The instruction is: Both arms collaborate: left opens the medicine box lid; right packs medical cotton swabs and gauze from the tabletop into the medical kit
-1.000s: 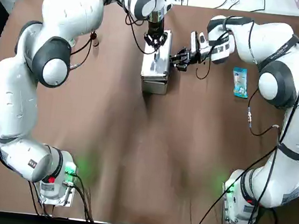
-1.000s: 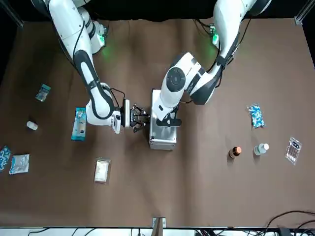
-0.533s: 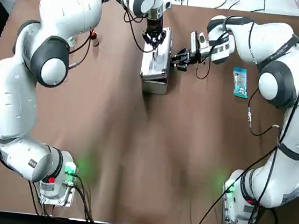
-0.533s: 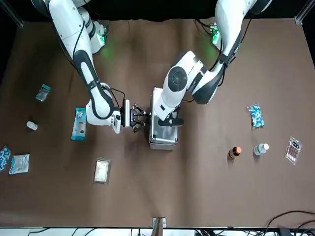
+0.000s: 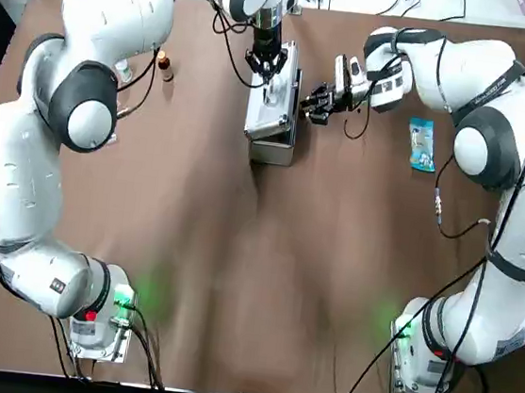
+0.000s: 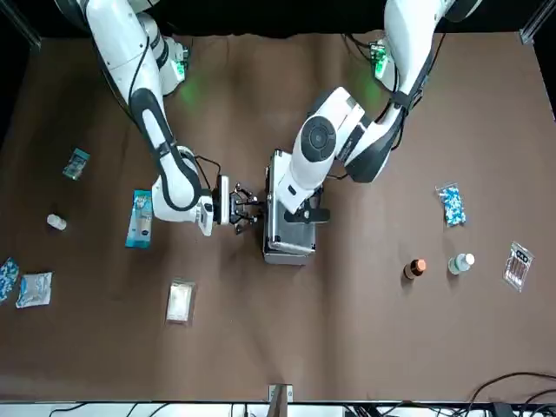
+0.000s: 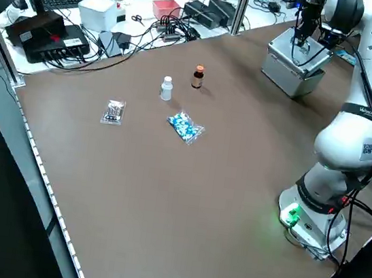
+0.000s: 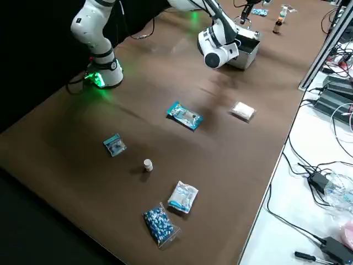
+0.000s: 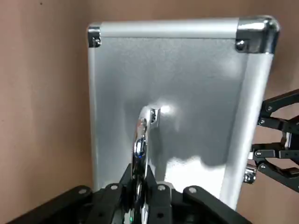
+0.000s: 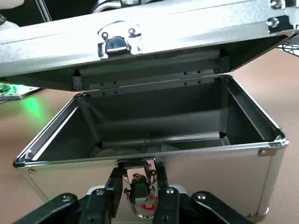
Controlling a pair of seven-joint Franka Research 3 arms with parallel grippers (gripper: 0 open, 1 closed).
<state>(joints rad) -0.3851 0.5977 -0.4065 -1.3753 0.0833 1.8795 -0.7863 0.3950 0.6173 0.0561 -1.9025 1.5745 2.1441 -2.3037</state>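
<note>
The left gripper (image 9: 140, 175) holds the lid's handle (image 9: 140, 154), its fingers closed around the metal. The right gripper (image 10: 141, 170), on the side of the kit (image 10: 215, 179) facing the right arm, has narrow-set fingers holding the latch (image 10: 141, 189).

The lid (image 9: 173, 93) is tilted partly open, hinged on the side away from the right gripper. Compared with half a second ago, the left gripper has shifted slightly toward the robot's left and the lid has tilted higher; the right gripper matches its earlier place.

In the front view, from the kit, the swabs (image 6: 140, 219) lie at nine o'clock on the table (image 6: 234, 347), their white markings too small to read. The gauze (image 6: 180, 301) lies at eight. A white-and-blue packet (image 6: 35, 289) lies farther out, between eight and nine, its print unreadable, beside a blue-dotted bag (image 6: 7, 278). The white cap (image 6: 56, 222) is at nine, a small teal packet (image 6: 76, 163) between nine and ten.

Toward three are a blue-dotted pouch (image 6: 451, 205) and, between three and four, the brown bottle (image 6: 415, 268), white bottle (image 6: 460, 263) and clear bag (image 6: 518, 266).
</note>
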